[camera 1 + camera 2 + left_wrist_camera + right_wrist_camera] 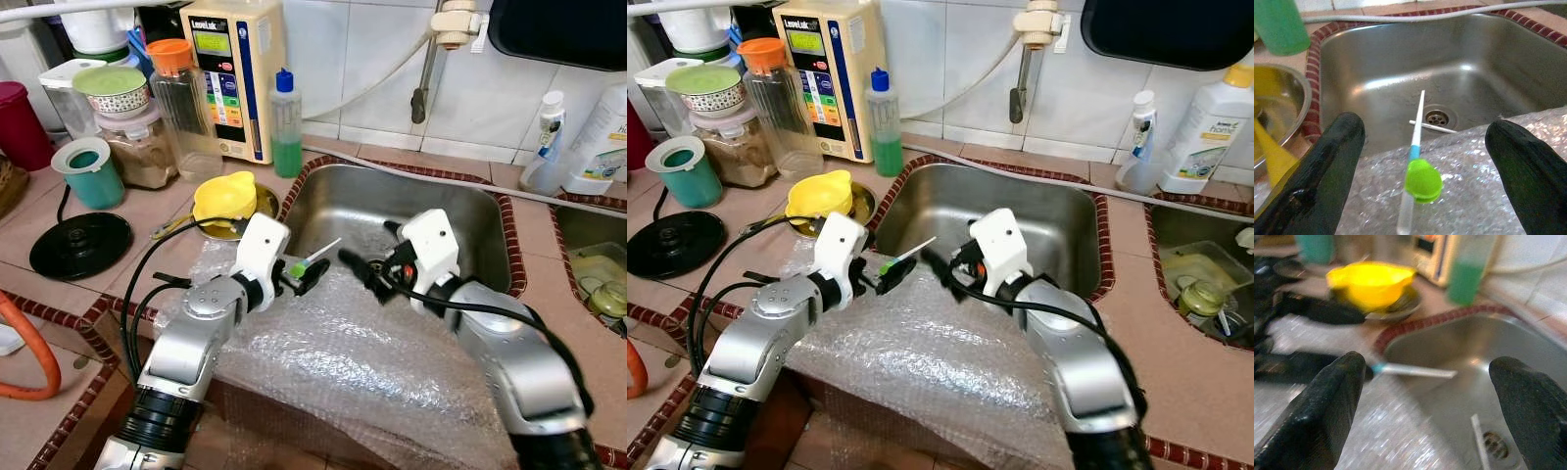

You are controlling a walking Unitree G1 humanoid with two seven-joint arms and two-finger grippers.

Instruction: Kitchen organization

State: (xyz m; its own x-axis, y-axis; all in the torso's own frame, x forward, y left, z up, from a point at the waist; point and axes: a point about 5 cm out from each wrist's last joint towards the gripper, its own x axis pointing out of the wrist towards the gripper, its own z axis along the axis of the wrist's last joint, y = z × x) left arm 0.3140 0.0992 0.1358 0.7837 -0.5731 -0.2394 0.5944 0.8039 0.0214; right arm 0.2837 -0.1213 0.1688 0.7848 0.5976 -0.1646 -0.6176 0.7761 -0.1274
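Sink (460,211) holds white stick (1432,127); yellow funnel (224,195) in bowl (260,203).

Two silver metal arms here, each ending in a white plastic wrist housing; left gripper (312,277) and right gripper (364,272) both carry long matte-black fingers, black cables looping from the wrists back along the forearms, black ribbed collars at the elbows
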